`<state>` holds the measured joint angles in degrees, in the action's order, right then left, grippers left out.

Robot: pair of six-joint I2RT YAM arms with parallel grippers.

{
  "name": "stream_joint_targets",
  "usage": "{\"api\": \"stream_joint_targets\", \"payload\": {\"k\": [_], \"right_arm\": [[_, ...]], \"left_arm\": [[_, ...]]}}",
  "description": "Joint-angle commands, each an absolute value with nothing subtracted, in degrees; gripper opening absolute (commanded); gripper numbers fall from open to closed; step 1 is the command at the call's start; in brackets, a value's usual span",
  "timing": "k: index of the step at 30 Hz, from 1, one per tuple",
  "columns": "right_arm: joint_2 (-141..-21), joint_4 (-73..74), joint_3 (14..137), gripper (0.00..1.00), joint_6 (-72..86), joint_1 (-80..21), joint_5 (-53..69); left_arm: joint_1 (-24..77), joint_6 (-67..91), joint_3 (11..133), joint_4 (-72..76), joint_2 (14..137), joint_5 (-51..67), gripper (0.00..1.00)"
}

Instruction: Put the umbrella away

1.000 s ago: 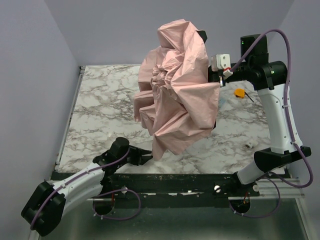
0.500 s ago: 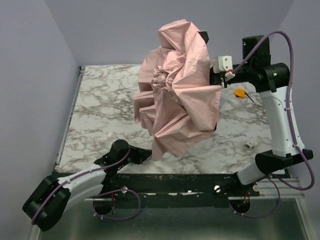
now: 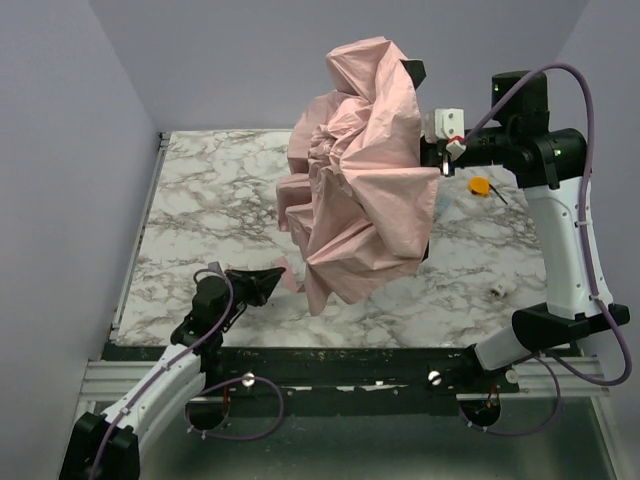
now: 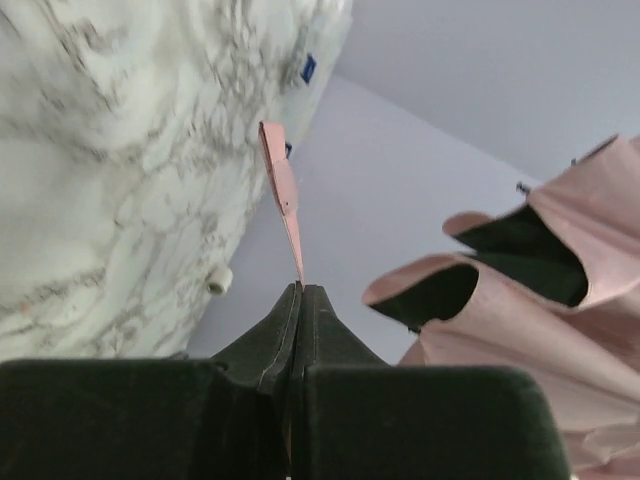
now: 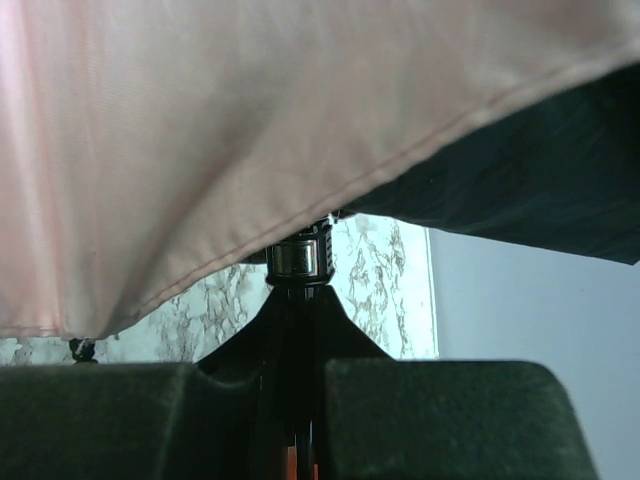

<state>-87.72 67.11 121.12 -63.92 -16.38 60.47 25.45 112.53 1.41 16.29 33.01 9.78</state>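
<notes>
The umbrella (image 3: 360,180) is a loose, half-collapsed bunch of pale pink fabric held in the air over the middle of the marble table (image 3: 200,200). My right gripper (image 3: 436,160) is shut on its dark shaft just below a metal collar (image 5: 298,257), with the fabric (image 5: 250,130) draped right above. My left gripper (image 3: 277,273) is low near the front of the table, shut on the thin pink strap (image 4: 283,195), whose loose end sticks out past my closed fingertips (image 4: 300,290), clear of the fabric. The umbrella's handle is hidden.
A small orange object (image 3: 480,186) and a clear packet (image 3: 447,203) lie at the back right behind the umbrella. A small white cylinder (image 3: 497,290) lies at the front right. Walls close in the table on the left, back and right.
My left arm has swung left and lifted, now holding the pink strap with its loose end clear of the fabric. The umbrella has shifted slightly right.
</notes>
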Motion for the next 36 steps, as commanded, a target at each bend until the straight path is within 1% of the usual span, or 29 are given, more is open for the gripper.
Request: {"api": "stream_joint_targets", "payload": {"k": [1, 3, 8, 15, 22, 27, 36], "right_arm": [[-85.46, 67.58, 121.65, 0.0, -64.14, -16.17, 61.61], [-85.06, 67.87, 121.32, 0.0, -64.2, -16.15, 61.44], [-83.96, 70.51, 120.62, 0.0, -66.3, -16.17, 61.24], [-82.01, 72.43, 117.39, 0.0, -68.39, -16.17, 62.19], [-82.17, 74.96, 114.7, 0.0, -70.53, -16.17, 64.46], [-83.13, 81.2, 112.87, 0.0, -76.09, -16.17, 64.54], [-79.23, 81.3, 103.76, 0.0, -80.47, -17.05, 67.42]], "left_arm": [[18.49, 105.62, 2.33, 14.36, 36.76, 16.01, 0.0], [15.78, 104.23, 3.58, 18.34, 40.22, 18.57, 0.0], [10.57, 98.38, 12.23, 21.53, 49.75, 25.54, 0.0], [9.4, 93.0, 21.11, 24.08, 60.3, 32.29, 0.0], [9.42, 88.97, 27.33, 23.49, 65.21, 35.32, 0.0], [9.4, 85.5, 32.34, 20.85, 67.41, 36.53, 0.0], [9.96, 81.11, 39.33, 17.21, 73.37, 37.41, 0.0]]}}
